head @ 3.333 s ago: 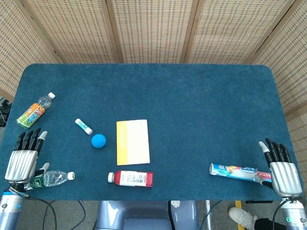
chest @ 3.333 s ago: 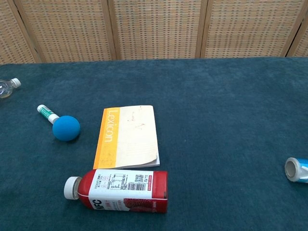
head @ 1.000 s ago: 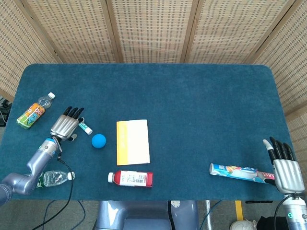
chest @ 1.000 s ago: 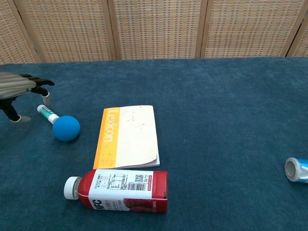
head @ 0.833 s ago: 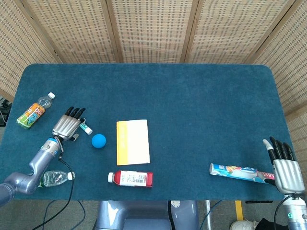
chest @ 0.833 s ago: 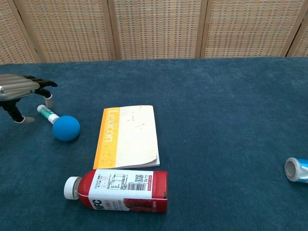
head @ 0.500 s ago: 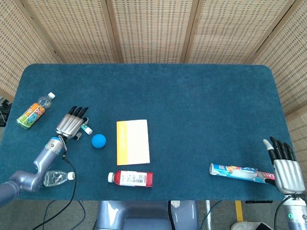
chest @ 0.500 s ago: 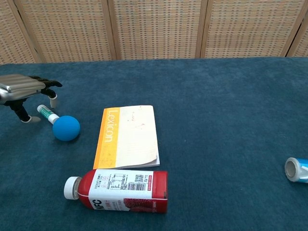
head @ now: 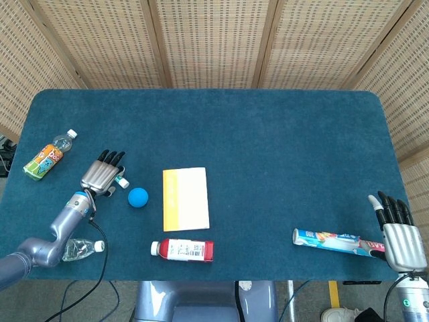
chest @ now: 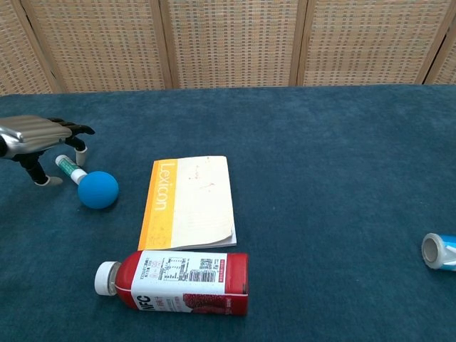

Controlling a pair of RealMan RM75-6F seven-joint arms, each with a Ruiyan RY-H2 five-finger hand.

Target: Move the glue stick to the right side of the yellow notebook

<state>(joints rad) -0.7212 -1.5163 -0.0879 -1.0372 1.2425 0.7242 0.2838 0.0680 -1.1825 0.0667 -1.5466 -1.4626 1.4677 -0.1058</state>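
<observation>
The glue stick (chest: 69, 168), white with a green label, lies on the blue table left of the yellow notebook (head: 185, 198) (chest: 189, 201); in the head view only its tip (head: 123, 182) shows past my hand. My left hand (head: 102, 176) (chest: 39, 138) hovers palm-down right over it, fingers spread and holding nothing, thumb tip (chest: 43, 179) down near the cloth. My right hand (head: 399, 235) stays open at the table's front right corner, beside a long round canister.
A blue ball (head: 138, 196) (chest: 97, 190) lies just short of the glue stick's near end. A red juice bottle (head: 182, 249) (chest: 174, 281) lies in front of the notebook. A small drink bottle (head: 48, 155) and a clear water bottle (head: 80, 249) lie at the left.
My left hand has come down from the front left edge and travelled forward and right until it hangs over the glue stick. The right hand has barely shifted. No object has moved.
</observation>
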